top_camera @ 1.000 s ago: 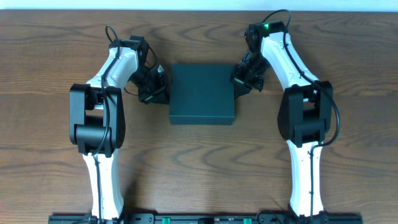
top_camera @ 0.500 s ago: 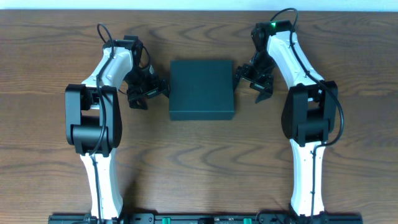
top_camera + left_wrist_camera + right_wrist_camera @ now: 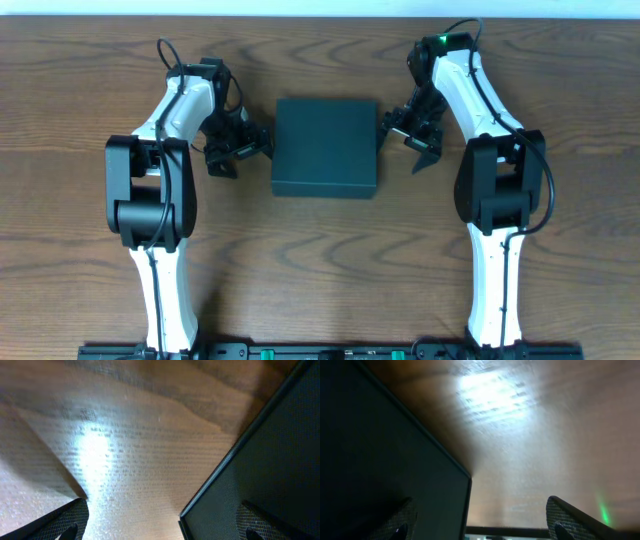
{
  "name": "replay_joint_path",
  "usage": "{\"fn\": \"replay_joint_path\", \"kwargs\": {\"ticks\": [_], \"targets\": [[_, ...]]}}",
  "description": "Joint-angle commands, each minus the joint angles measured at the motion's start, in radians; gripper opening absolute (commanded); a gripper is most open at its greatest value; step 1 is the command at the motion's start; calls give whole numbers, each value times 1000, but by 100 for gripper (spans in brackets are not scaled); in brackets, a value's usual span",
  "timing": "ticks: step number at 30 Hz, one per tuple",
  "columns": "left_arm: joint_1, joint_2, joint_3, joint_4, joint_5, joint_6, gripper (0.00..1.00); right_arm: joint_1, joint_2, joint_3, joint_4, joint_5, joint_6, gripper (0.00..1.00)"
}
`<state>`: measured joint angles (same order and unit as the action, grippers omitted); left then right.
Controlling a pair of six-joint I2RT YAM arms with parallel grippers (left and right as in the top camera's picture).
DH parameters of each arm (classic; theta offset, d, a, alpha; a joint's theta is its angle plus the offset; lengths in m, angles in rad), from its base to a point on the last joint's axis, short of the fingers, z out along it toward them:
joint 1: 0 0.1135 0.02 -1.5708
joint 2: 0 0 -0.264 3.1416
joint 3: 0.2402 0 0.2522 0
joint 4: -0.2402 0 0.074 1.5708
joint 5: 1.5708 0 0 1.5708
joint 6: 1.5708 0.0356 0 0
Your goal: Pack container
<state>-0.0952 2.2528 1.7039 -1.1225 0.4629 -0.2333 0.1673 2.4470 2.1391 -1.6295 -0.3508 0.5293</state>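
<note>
The container (image 3: 325,147) sits on the far half of the desk (image 3: 320,260), about midway between the two arms, its sides square to the desk's edges. Its flap lid lies flat and closed, so its contents cannot be seen. The surface is a matte dark teal-black with no label, brand or writing.

The left end effector (image 3: 238,148) is just beside the container's left side, its jaws spread wide and holding nothing. In the left wrist view one finger (image 3: 67,520) stands over bare wood and the other (image 3: 260,522) shows against the dark box, whose edge runs diagonally through the gap between them. Whether that finger touches the box cannot be told.

The right end effector (image 3: 412,137) is just beside the container's right side, near the far corner, also wide open and holding nothing. In the right wrist view a box corner reaches into the gap, one finger (image 3: 400,521) shows dark against the box and the other (image 3: 570,520) is over the desk.

A bright patch of reflected light lies on the wood in both wrist views. A small green light (image 3: 440,42) glows on the right arm. In front of the container, open desk runs toward the arm bases, with the two white arms flanking it. Behind the box a narrower strip of wood reaches the desk's far edge.
</note>
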Motion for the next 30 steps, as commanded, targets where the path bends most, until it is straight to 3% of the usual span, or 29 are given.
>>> {"fn": "replay_joint_path", "kwargs": {"ticks": [1, 5, 12, 22, 30], "targets": [[-34, -17, 1, -6, -20, -6, 95, 21, -24, 4, -5, -24, 13, 84], [-29, -17, 1, -6, -136, -6, 96, 20, -24, 4, -2, 46, 16, 83], [-25, -21, 1, -3, -202, -6, 95, 19, -24, 4, -11, 85, 17, 82], [32, -101, 43, 9, -508, -25, 95, -29, -38, 9, 35, 318, 34, 84], [42, -360, 201, 72, -574, 278, 96, -79, -307, 53, 225, 362, -232, 88]]}}
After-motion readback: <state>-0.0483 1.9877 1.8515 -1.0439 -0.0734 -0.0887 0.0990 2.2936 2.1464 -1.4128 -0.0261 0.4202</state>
